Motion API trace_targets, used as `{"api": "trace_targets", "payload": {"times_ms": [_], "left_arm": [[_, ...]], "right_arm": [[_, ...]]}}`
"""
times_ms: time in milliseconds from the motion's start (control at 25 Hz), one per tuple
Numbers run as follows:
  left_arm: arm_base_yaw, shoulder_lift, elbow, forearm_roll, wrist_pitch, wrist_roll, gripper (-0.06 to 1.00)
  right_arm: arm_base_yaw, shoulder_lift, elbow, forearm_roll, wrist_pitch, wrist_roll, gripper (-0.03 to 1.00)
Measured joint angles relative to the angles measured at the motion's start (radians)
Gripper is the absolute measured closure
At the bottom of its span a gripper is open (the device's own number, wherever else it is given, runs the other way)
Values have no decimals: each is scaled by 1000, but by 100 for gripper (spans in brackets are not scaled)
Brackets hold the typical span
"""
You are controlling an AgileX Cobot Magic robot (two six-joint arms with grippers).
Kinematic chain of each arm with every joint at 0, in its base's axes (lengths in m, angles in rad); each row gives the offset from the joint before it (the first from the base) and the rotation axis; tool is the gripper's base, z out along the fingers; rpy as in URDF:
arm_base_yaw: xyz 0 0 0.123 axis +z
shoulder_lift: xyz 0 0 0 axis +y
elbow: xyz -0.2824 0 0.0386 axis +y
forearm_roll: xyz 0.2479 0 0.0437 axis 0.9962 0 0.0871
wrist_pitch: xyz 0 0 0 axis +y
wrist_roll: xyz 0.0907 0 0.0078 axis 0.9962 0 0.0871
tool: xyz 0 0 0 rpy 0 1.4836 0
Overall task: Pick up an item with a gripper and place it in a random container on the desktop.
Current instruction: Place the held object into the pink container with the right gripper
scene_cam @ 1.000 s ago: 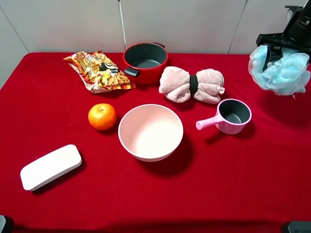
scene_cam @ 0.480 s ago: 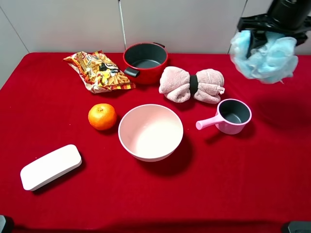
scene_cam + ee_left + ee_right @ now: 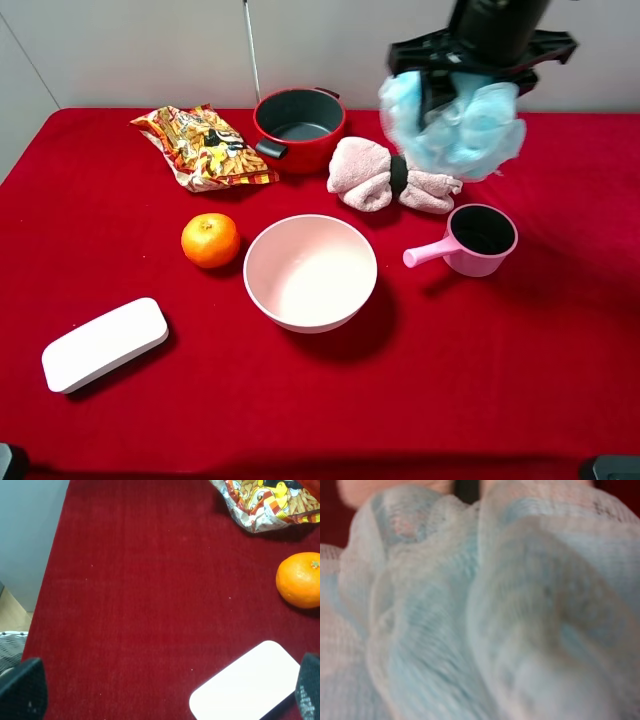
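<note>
Bath pouf, light blue mesh, hangs clear of the bench at far right of centre, under the right pincer. The pincer shows one dark finger pressed into the ruffles, and it is judged clamped on the pouf, since nothing else carries it. The right wrist view is filled with mesh and confirms only closeness. As seen from above, the pouf overlaps the right end of the rolled pink towel and sits just far of the small pink scoop. The deciding relation is that the pink bowl, empty and mouth up, lies to the near left of the load, well apart from it, with the towel between on the far side. The pouf is ball-shaped, so no long axis needs aligning. It looks nearly as wide as the bowl, so careful centring is advised. The red pot stands far left of the load. The left pincer is spread apart and empty over the white box near the orange, so the right arm is judged nearer.
</note>
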Motion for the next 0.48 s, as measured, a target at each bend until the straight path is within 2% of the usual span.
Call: {"api": "trace_targets", "payload": {"times_ms": [480], "left_arm": [[0,0,0,0,0,0,-5]], "right_arm": [[229,0,0,-1,-2,45,56]]}}
